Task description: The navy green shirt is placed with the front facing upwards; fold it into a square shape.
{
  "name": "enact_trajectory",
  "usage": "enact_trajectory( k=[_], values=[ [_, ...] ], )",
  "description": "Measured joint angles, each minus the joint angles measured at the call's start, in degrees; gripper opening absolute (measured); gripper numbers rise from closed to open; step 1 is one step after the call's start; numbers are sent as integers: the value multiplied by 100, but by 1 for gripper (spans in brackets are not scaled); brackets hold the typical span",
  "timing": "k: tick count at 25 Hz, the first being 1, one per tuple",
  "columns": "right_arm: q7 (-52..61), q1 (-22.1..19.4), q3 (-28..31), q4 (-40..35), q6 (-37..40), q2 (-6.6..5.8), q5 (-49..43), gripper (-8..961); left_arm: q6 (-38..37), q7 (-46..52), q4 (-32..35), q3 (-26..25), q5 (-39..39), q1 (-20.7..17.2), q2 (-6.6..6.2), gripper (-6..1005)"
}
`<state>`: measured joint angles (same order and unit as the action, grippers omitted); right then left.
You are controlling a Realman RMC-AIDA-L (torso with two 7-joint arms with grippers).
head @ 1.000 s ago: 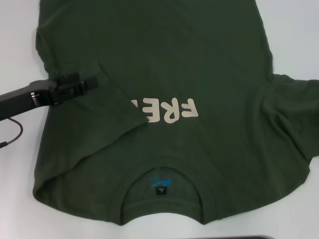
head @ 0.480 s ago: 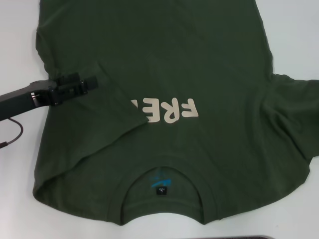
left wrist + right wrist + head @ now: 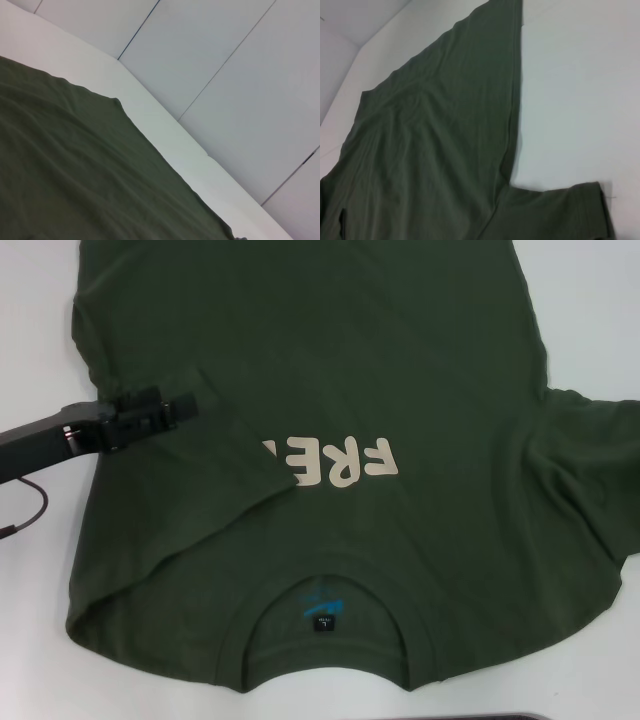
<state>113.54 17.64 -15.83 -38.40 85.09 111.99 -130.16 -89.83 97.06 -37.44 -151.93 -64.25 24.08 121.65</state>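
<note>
Left gripper hovers over the navy green shirt, beside its folded-in left sleeve; whether its fingers are open, can't tell.

dark olive-green shirt with cream lettering.

The table was plain white and evenly lit, with no hard shadows on it. In the left wrist view its far edge met a wall of pale grey panels divided by thin dark seams. The right wrist view showed more bare white tabletop and a pale wall beyond its edge.
</note>
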Motion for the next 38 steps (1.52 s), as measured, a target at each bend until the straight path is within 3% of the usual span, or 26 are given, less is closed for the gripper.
enact_trajectory(
  k=[18,23,31,37,38],
  values=[
    [-130,8,-30,241,-247,1,0,733,-52,14,0,-44,0,-5,16,886],
    [-164,-12,-25,242,-206,-8,17,495,-53,14,0,-48,0,-8,16,886],
    [-304,-3,10,241,-159,-7,35,279,-53,15,0,-48,0,-1,15,885],
    [-307,26,19,224,-39,-45,130,27,-53,23,0,-48,-7,8,15,885],
    [-306,33,20,216,-31,-47,155,23,-53,23,0,-48,-9,8,15,885]
  ],
)
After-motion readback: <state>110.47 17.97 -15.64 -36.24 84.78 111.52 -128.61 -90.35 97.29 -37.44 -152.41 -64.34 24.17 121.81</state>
